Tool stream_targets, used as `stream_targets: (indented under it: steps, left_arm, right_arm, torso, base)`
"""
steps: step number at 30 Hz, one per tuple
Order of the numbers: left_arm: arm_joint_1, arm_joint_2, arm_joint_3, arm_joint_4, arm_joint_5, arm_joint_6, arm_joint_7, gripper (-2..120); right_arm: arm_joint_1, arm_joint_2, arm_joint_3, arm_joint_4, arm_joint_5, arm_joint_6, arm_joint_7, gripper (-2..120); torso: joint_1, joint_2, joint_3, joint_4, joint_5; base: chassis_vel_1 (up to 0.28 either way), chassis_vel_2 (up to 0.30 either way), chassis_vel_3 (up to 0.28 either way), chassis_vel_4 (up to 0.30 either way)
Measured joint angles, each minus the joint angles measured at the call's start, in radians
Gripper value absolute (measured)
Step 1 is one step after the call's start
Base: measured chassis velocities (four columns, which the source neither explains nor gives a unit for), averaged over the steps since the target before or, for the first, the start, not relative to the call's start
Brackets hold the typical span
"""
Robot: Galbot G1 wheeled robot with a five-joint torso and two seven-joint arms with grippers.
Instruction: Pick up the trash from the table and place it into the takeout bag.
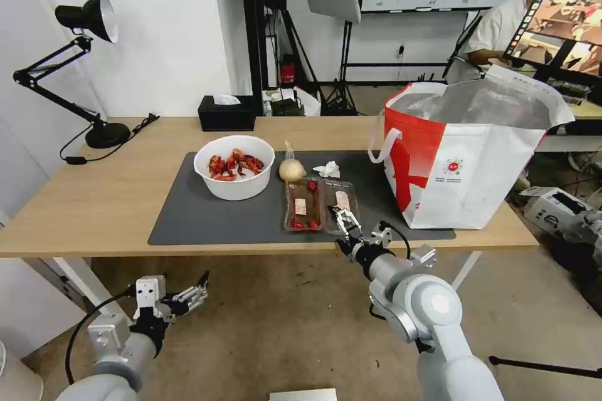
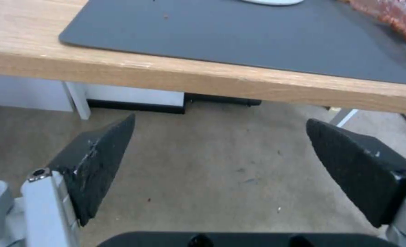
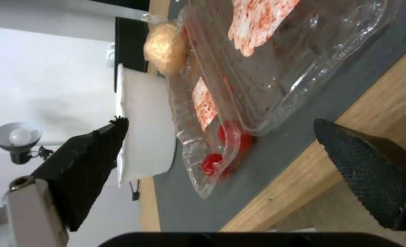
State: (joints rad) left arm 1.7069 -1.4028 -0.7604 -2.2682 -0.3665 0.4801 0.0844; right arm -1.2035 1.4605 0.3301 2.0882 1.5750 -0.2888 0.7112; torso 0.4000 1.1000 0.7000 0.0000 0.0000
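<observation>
The right pincer (image 1: 343,223), fingers apart, hovers at the worktop (image 1: 94,200) edge; the clamshell box (image 1: 320,203) lies just ahead. The left pincer (image 1: 191,294) hangs open below, far from it

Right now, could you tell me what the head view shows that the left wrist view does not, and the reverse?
Head view: the takeout bag at the mat's right end, the bowl, the small bag, the tissue, and the open right gripper over the clamshell's near edge.

Left wrist view: the left gripper's wide-apart fingers close up, below the table's front edge, over the floor.

Both: the table, the grey mat, the clamshell and the left gripper.
</observation>
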Motion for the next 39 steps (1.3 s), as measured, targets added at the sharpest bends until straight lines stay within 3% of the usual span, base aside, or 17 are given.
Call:
stream_targets:
  steps: [39]
  left_arm:
    - [0.011, 0.003, -0.012, 0.003, 0.015, -0.005, 0.003, 100]
  right_arm:
    - [0.044, 0.024, -0.017, -0.035, -0.021, 0.022, 0.029, 100]
  torso:
    - [0.0, 0.0, 0.0, 0.0001, -0.0001]
  base:
    - [0.0, 0.0, 0.0, 0.0]
